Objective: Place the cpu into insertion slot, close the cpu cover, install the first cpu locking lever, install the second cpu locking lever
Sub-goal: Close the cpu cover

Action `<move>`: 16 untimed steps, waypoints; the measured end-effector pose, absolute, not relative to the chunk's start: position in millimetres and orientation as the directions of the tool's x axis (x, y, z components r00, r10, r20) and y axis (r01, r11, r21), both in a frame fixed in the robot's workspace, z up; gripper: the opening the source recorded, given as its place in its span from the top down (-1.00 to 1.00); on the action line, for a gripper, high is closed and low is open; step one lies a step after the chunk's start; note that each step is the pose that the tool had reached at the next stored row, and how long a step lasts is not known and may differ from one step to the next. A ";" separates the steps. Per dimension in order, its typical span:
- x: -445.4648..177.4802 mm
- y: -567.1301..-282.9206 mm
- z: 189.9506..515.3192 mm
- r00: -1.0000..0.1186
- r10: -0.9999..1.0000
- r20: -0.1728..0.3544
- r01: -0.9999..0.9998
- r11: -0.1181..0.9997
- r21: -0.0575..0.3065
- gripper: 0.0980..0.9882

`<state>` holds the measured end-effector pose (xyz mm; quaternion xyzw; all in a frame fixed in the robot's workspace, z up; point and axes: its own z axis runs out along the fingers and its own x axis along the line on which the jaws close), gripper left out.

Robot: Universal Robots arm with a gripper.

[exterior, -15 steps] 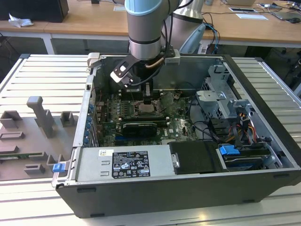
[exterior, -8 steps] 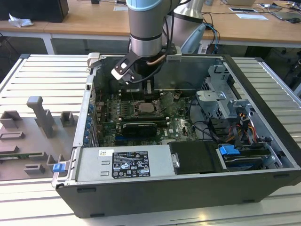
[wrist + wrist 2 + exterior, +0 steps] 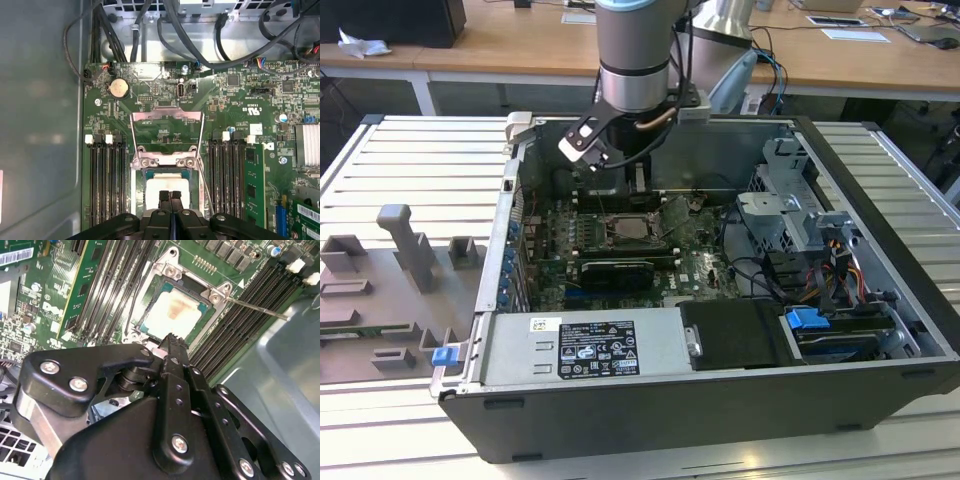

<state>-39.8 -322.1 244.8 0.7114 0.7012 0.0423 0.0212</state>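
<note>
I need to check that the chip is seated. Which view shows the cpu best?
The second wrist view: the cpu lies in the insertion slot, its top mostly unobstructed. In the first wrist view the tool covers part of it. In the exterior view it is too small to tell.

cpu cover (image 3: 167, 116) hinged open, back on board. cpu (image 3: 156, 192) seated in insertion slot (image 3: 139, 186), mem slots (image 3: 105, 180) either side. gripper (image 3: 170, 196) tips together over cpu, poss. touching.
</note>
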 end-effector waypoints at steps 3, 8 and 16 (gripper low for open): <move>-38.9 -322.1 245.7 0.013 0.999 0.029 0.996 -0.016 0.089 0.98; -37.4 -322.1 249.2 0.013 1.000 0.028 0.996 -0.016 0.089 0.98; -33.7 -322.1 252.6 0.013 1.000 0.025 0.996 -0.015 0.090 0.98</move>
